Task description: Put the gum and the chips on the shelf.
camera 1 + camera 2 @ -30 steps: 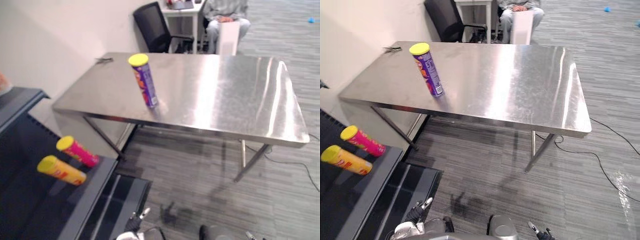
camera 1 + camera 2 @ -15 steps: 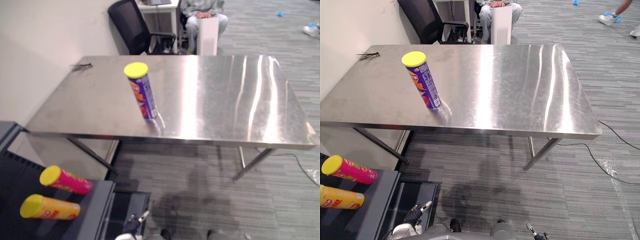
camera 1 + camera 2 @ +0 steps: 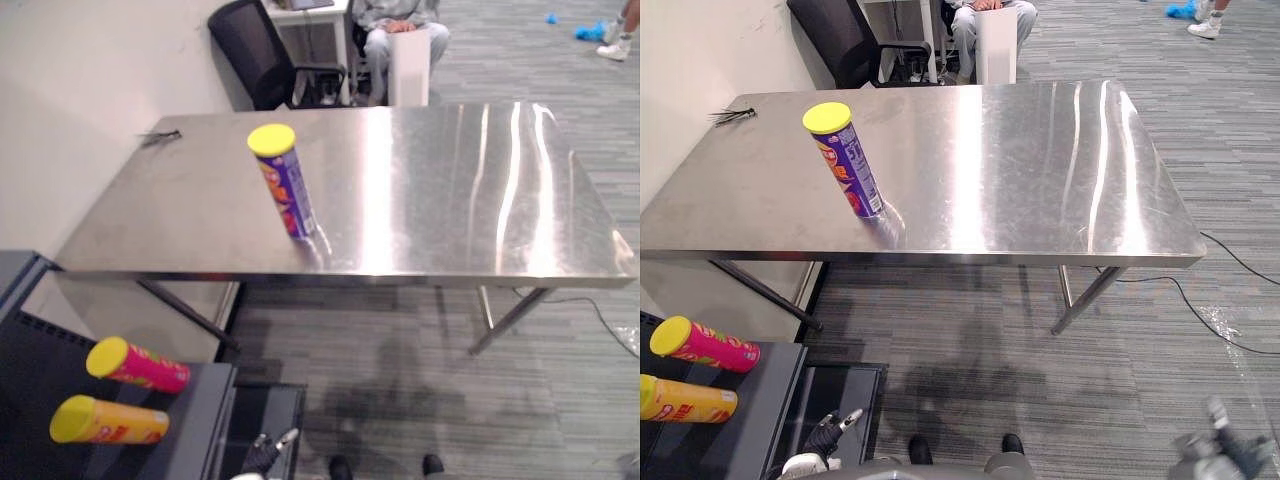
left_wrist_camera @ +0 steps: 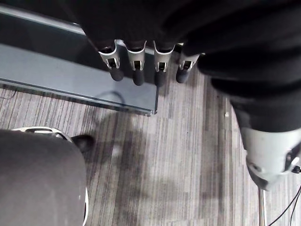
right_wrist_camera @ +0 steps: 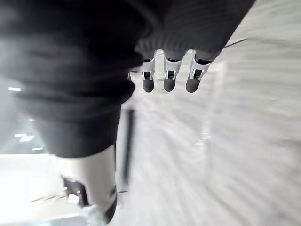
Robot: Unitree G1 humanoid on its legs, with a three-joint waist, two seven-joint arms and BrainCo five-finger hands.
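The left hand [image 4: 136, 70] hangs low with straight, relaxed fingers and holds nothing; its fingertips sit over the grey front edge of the shelf [image 4: 70, 80], near the shelf's corner. The right hand [image 5: 169, 77] is also empty, with its fingers straight. In the right eye view it shows blurred above the carpet at the lower right [image 3: 1220, 455], farther out to the right than half a second ago, when only its tips showed near the bottom middle. The left hand sits about where it was. The whole view has shifted slightly since then, so the camera has moved.

The purple chips can [image 3: 285, 185] has not changed place. It stands on its base on the steel worktop [image 3: 450, 190], long axis vertical and yellow lid up, left of the middle and nearer the front edge than the far one.

On the dark shelf beside the worktop's left end, a pink chips can [image 3: 138, 365] and an orange chips can [image 3: 108, 425] stand on their bases, just apart. Their long axes are vertical, with the yellow lids up.

A small dark object [image 3: 160, 136] lies at the worktop's far left corner. Beyond the far edge are a black office chair [image 3: 255, 50] and a seated person [image 3: 395, 15].
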